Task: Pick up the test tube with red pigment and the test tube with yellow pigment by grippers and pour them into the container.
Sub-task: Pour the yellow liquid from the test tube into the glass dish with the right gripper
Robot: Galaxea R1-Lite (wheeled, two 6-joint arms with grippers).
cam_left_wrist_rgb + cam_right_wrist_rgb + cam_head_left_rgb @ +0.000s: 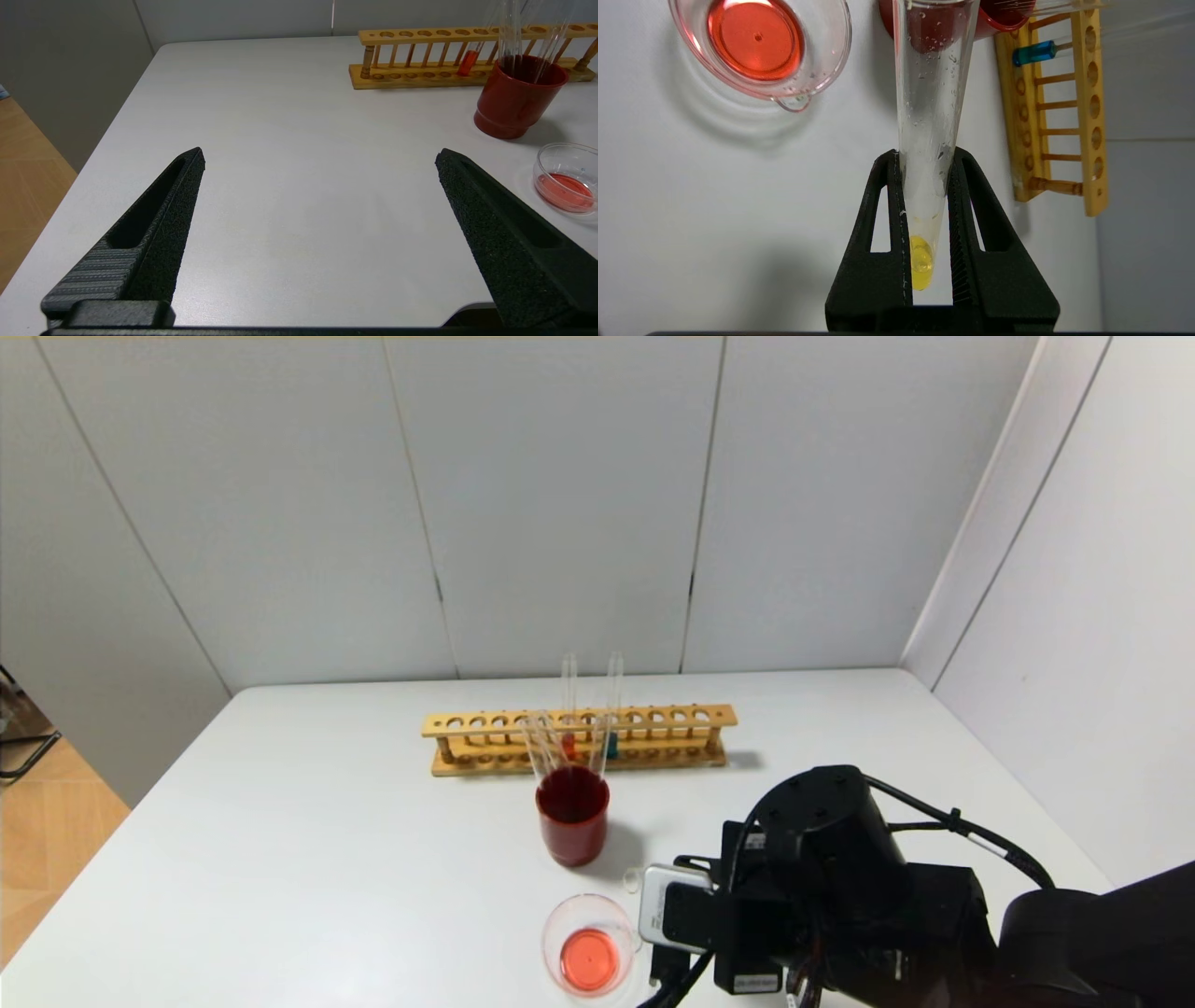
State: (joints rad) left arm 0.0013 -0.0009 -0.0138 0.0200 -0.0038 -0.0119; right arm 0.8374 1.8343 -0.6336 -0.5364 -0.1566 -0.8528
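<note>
Glass yellow tube (927, 116) clamped in right pincer (924, 158) | beside container (759, 46) rim

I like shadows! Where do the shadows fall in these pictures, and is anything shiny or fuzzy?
Head view: the red cup casts a soft shadow toward the right arm. Right wrist view: a faint ringed shadow lies beside the container, and droplets glint inside the test tube with yellow pigment. Left wrist view: nothing looks fuzzy.
</note>
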